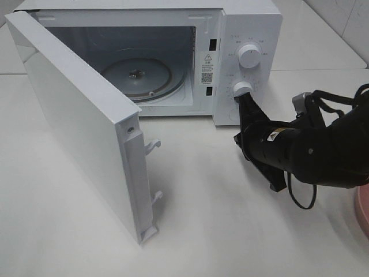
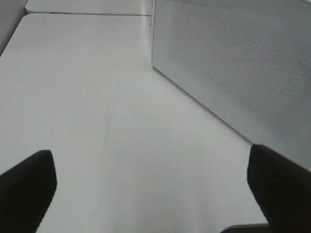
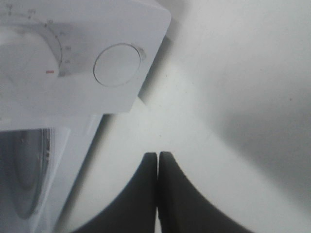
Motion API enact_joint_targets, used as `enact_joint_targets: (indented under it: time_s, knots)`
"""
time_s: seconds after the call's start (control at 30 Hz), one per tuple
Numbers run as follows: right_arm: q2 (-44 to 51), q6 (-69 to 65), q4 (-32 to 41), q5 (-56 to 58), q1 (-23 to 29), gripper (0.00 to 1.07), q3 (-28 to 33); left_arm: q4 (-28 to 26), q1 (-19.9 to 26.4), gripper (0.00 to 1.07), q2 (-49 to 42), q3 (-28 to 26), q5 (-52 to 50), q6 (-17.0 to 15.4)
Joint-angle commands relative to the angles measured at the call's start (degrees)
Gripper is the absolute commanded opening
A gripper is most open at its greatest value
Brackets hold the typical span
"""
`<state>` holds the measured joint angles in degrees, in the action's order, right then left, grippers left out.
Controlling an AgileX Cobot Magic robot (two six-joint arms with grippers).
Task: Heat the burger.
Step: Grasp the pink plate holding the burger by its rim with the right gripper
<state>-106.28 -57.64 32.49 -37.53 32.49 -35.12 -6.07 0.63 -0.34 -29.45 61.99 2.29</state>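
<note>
Plainly, the biggest hazard is the microwave (image 1: pixel 251 34) itself. Its door (image 1: pixel 75 127) stands wide open across the left of the table (image 1: pixel 202 219). The left arm, out of the overhead view, sits near the door's outer face and could knock it shut or shove the oven when it moves in. The glass turntable (image 1: pixel 138 75) is bare and the burger shows in no view. Only a pink plate (image 1: pixel 363 213) peeks in at the right edge, so fetching it starts blind. The right arm lies low, stretched toward the control panel. The right gripper (image 1: pixel 240 99) is pinched closed on nothing, with its tips over the table, short of the lower knob (image 1: pixel 243 88), and a careless move could turn that knob. The left gripper (image 2: pixel 150 155) hovers over the table, jaws spread wide and empty.
</note>
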Motion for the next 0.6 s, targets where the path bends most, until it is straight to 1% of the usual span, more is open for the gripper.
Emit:
enact_joint_targets:
  time_s: [0.03,0.1,0.13,0.17,0.2,0.27,0.33,0.4,0.43,0.5,0.53,0.57,0.6]
  knots:
    - [4.81,13.01,-1.03,8.77,-0.29,0.00,0.46,-0.11,-0.11,1.00,-0.92,-0.06,-0.80,-0.34]
    - [5.56,15.36,-1.03,10.43,-0.63,0.00,0.46,-0.11,-0.11,1.00,-0.92,-0.06,-0.80,-0.34]
    - [7.45,20.05,-1.03,15.87,-1.78,0.00,0.46,-0.11,-0.11,1.00,-0.92,-0.06,-0.80,-0.34]
    - [7.45,20.05,-1.03,15.87,-1.78,0.00,0.46,-0.11,-0.11,1.00,-0.92,-0.06,-0.80,-0.34]
    - [9.05,24.24,-1.15,20.45,-3.67,0.00,0.46,-0.11,-0.11,1.00,-0.92,-0.06,-0.80,-0.34]
    - [9.85,26.24,-1.20,22.69,-4.35,0.00,0.46,-0.11,-0.11,1.00,-0.92,-0.06,-0.80,-0.34]
    - [13.06,37.24,-1.38,30.42,-7.33,0.01,0.46,-0.11,-0.11,1.00,-0.92,-0.06,-0.80,-0.34]
    - [13.69,39.19,-1.38,32.14,-8.19,0.01,0.46,-0.11,-0.11,1.00,-0.92,-0.06,-0.80,-0.34]
    - [15.13,43.14,-1.38,36.27,-9.57,0.01,0.46,-0.11,-0.11,1.00,-0.92,-0.06,-0.80,-0.34]
    - [15.81,45.26,-1.38,38.45,-10.43,0.01,0.46,-0.11,-0.11,1.00,-0.92,-0.06,-0.80,-0.34]
    - [17.19,49.22,-1.66,43.20,-11.92,0.01,0.40,-0.11,-0.11,1.00,-0.92,-0.06,-0.80,-0.34]
    - [17.19,49.22,-1.66,43.20,-11.92,0.01,0.40,-0.11,-0.11,1.00,-0.92,-0.06,-0.80,-0.34]
    - [17.88,50.99,-2.35,45.78,-12.78,0.01,0.23,-0.11,-0.11,1.00,-0.92,-0.06,-0.80,-0.34]
